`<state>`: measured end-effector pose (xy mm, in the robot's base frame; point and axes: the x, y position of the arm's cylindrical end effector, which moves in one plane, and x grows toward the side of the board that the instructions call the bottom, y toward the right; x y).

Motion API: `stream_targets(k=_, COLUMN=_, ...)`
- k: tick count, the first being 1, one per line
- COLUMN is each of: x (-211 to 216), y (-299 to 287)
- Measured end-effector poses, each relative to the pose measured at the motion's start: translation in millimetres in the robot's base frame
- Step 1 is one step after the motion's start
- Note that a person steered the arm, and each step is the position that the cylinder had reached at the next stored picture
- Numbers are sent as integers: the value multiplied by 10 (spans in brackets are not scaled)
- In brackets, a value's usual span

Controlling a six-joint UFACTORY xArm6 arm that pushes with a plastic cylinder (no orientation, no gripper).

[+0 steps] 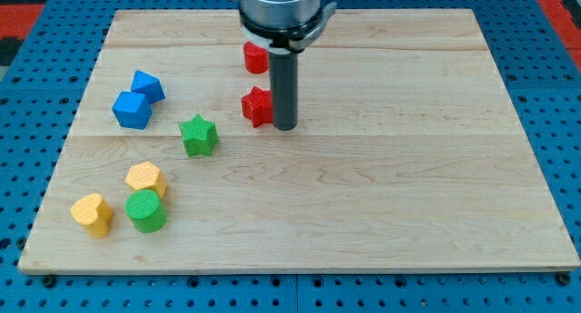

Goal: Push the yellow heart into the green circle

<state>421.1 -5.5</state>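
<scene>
The yellow heart (92, 213) lies near the board's bottom left corner. The green circle (146, 210) stands just to its right, a small gap between them. My tip (285, 126) rests on the board at the upper middle, touching the right side of a red star-like block (258, 106). The tip is far up and to the right of the yellow heart and the green circle.
A yellow hexagon-like block (146, 180) touches the green circle's top. A green star (198, 136) lies left of the tip. Two blue blocks (132, 109) (147, 85) sit at the left. Another red block (255, 57) lies behind the rod. The wooden board (381, 195) sits on a blue pegboard.
</scene>
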Motion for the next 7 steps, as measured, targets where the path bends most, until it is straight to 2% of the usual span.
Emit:
stream_targets(k=2, x=-91, y=-424)
stream_targets(k=4, x=601, y=-381)
stream_targets(k=7, x=1866, y=-789)
